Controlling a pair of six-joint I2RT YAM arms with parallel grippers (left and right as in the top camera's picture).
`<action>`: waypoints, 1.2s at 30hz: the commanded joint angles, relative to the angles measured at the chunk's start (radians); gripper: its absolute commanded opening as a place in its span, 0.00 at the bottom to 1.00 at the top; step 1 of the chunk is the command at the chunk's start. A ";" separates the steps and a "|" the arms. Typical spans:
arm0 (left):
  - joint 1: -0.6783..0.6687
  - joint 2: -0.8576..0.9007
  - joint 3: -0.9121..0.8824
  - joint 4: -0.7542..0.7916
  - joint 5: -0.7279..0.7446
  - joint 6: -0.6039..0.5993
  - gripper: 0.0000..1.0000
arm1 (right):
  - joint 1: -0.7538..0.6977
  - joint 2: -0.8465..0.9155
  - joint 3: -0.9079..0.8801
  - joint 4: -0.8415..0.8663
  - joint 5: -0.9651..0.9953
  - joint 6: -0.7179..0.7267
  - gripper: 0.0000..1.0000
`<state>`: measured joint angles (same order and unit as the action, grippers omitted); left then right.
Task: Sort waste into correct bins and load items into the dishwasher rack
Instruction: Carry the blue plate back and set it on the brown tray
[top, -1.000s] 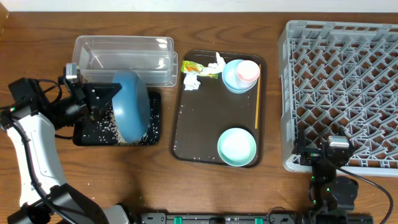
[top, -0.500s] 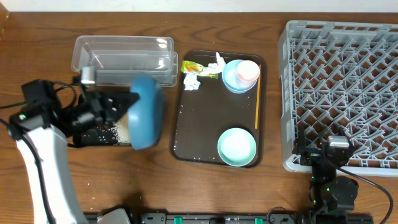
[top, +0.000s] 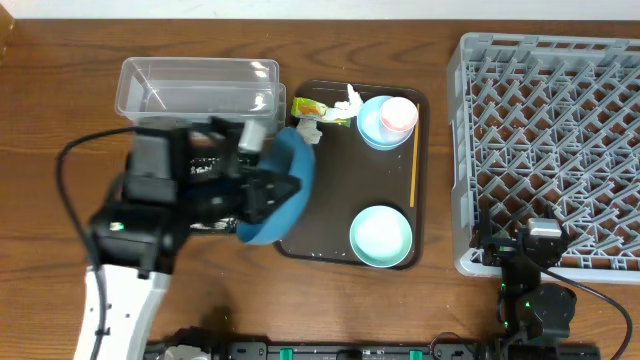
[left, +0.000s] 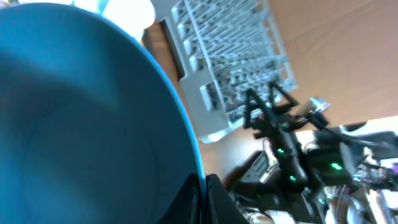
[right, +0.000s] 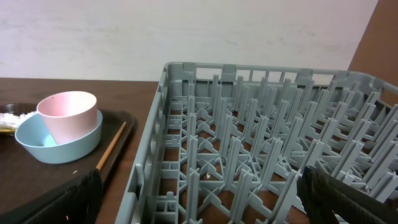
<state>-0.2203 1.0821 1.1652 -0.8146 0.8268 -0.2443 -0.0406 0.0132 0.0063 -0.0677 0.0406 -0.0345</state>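
My left gripper (top: 262, 196) is shut on the rim of the large dark blue bowl (top: 288, 188) and holds it tilted above the left edge of the brown tray (top: 330, 205). In the left wrist view the jaws (left: 204, 190) pinch the bowl's rim (left: 93, 118). The grey dishwasher rack (top: 550, 140) stands at the right. My right gripper (top: 528, 258) rests at the rack's front edge, open and empty (right: 199, 193). The mint-green bowl (top: 380, 236), the light blue bowl (top: 372, 128) with the pink cup (top: 399, 114) in it, the orange stick (top: 414, 170), tissue (top: 308, 131) and wrapper (top: 310, 108) lie on the brown tray.
The clear tub (top: 195, 85) stands at the back left. The black tray with rice (top: 208, 224) is mostly hidden under my left arm. The rack (right: 249, 143) fills the right wrist view, with cup (right: 67, 115) and stick (right: 112, 146) to its left.
My left arm has swung to the right with the dark blue bowl, from above the black tray to the brown tray's left edge. The right arm has not moved.
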 joint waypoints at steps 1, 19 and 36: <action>-0.174 0.021 0.003 0.055 -0.378 -0.229 0.06 | -0.007 -0.001 -0.001 -0.004 0.003 -0.008 0.99; -0.539 0.454 0.003 0.423 -0.994 -0.318 0.06 | -0.007 -0.001 -0.001 -0.004 0.003 -0.008 0.99; -0.550 0.570 0.003 0.499 -0.910 -0.319 0.07 | -0.007 -0.001 -0.001 -0.004 0.003 -0.008 0.99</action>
<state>-0.7677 1.6478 1.1652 -0.3168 -0.1013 -0.5579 -0.0406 0.0132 0.0063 -0.0673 0.0406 -0.0345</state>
